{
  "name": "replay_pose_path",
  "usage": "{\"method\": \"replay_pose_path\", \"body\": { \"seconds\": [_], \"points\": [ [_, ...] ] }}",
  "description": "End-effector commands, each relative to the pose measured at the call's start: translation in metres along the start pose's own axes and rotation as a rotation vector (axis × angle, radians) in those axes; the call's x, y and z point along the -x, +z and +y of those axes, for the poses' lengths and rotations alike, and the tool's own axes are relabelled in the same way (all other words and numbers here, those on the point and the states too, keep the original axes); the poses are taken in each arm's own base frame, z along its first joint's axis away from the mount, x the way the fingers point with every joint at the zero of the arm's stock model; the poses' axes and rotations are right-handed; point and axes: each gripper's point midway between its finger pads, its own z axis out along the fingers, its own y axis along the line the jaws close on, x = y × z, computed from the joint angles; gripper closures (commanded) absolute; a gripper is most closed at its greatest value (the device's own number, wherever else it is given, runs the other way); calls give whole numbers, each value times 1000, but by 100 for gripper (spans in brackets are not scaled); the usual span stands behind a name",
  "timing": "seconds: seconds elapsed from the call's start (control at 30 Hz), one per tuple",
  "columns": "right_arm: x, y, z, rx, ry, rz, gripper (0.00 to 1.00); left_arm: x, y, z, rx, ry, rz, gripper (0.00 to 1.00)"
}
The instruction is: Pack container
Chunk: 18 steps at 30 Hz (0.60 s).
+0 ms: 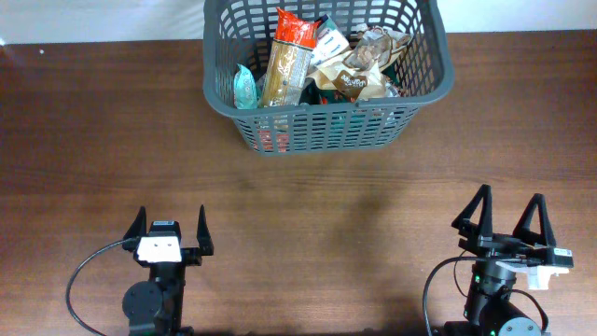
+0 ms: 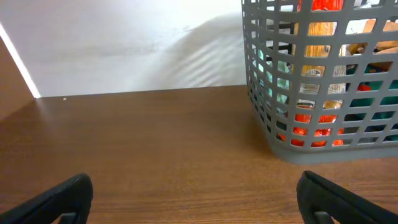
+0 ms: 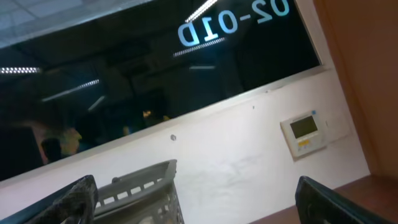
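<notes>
**A:** Which step is in hand?

**B:** From above, I'd say the tail end of the packing. The container (image 1: 322, 131) holds a heap of packets, and I see none lying loose on the desk (image 1: 93, 140). Both arms sit at the near edge, well apart from it.

**A:** And the pincers?

**B:** The left pincer (image 1: 171, 217) stands wide with nothing between its fingers. The right pincer (image 1: 510, 201) is the same, wide and empty.

**A:** Where is the container exactly?

**B:** On the far side of the desk, about centre. The left wrist view has it on the right (image 2: 267, 134), sitting flat on the wood. The right wrist view is tilted up at the wall and catches only a piece of its rim (image 3: 140, 186).

**A:** How does it look?

**B:** It is dark grey plastic, rectangular with rounded corners, with slotted lattice walls and a thick rim. Inside, a tall packet (image 1: 287, 61) with a red top stands out, with a teal packet (image 1: 244, 89) to its left. Crumpled brown packets (image 1: 359, 70) are heaped to its right.

**A:** What does the next move call for?

**B:** If anything more is to go in, it must first come within reach. An arm would then have to travel far and come in over the rim, not through the lattice. The left end looks the least crowded. Otherwise, I judge nothing is left to pick.
</notes>
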Motion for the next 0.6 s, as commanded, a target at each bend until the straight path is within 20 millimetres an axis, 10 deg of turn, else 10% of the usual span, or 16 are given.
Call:
{"method": "replay_pose_path", "body": {
  "seconds": [0.0,0.57],
  "points": [
    [-1,-1,0,7,1,3,1,-2,0,0,6,16,-2,1],
    [-64,-10,-20,-67,-52,261,1,-2,0,1,6,16,-2,1]
  ]
}}
